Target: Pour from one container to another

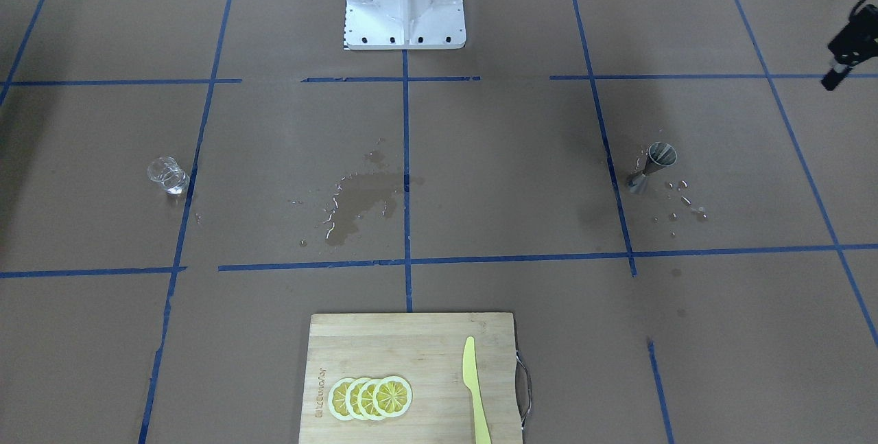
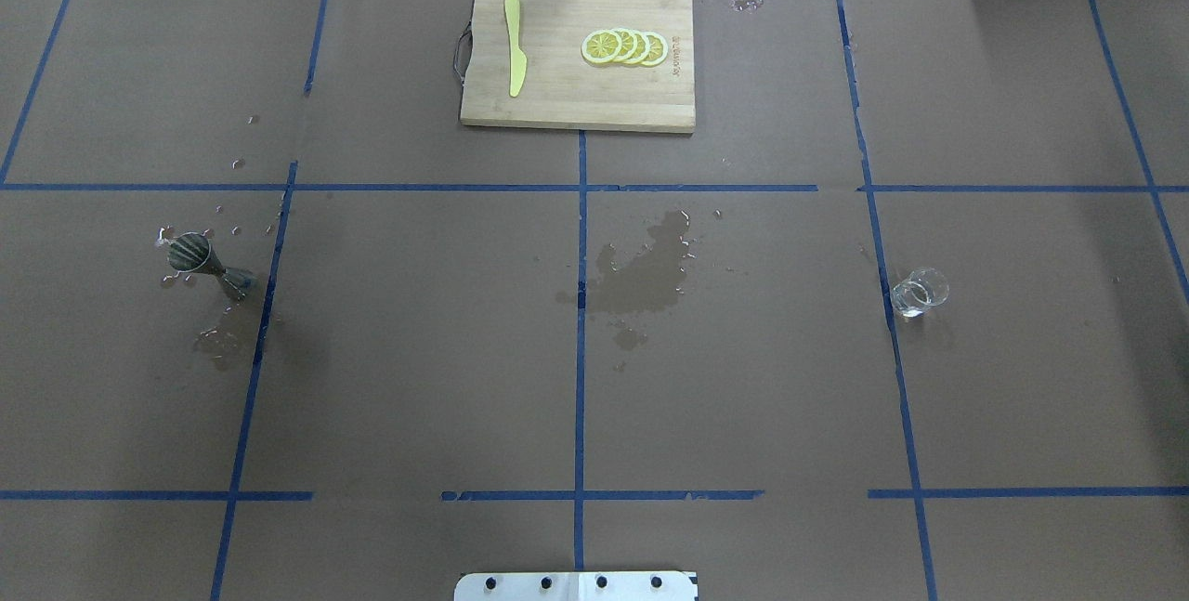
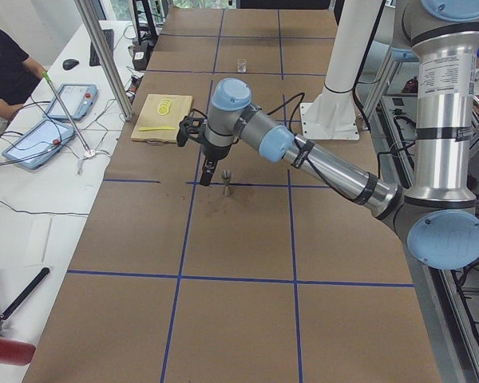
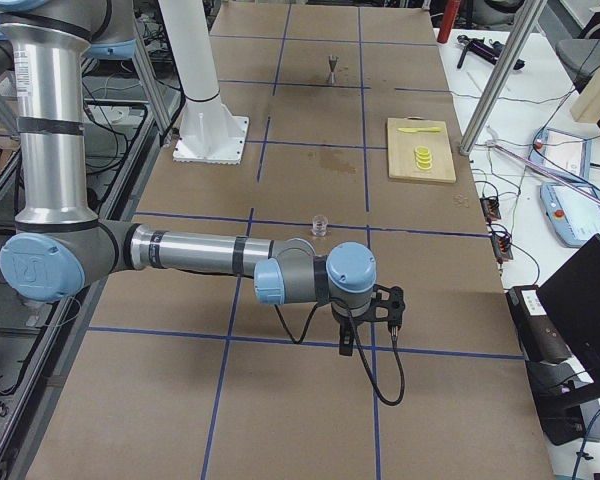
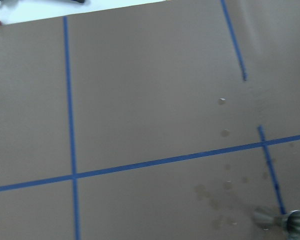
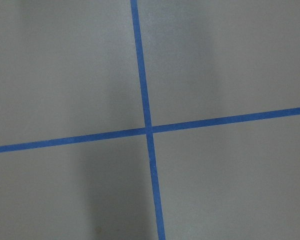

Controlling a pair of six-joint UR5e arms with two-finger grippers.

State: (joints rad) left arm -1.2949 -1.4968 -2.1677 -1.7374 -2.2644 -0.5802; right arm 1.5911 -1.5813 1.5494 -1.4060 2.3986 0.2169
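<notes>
A metal jigger (image 1: 655, 166) stands upright on the brown table on my left side, with water drops around it; it also shows as the jigger (image 2: 200, 262) from overhead and at the lower right edge of the left wrist view (image 5: 285, 220). A small clear glass (image 1: 168, 175) stands on my right side, seen from overhead as the glass (image 2: 920, 291). My left gripper (image 3: 210, 174) hangs above the table just beyond the jigger, near the table's left end; its jaws are too small to read. My right gripper (image 4: 347, 345) hovers apart from the glass (image 4: 321, 226), toward the right end; I cannot tell its state.
A wooden cutting board (image 2: 557, 90) at the far edge holds lemon slices (image 2: 624, 46) and a yellow knife (image 2: 515, 44). A wet spill (image 2: 646, 271) darkens the table's middle. The robot base (image 1: 405, 1) stands at the near edge. A person (image 3: 4, 60) sits at the side table with tablets.
</notes>
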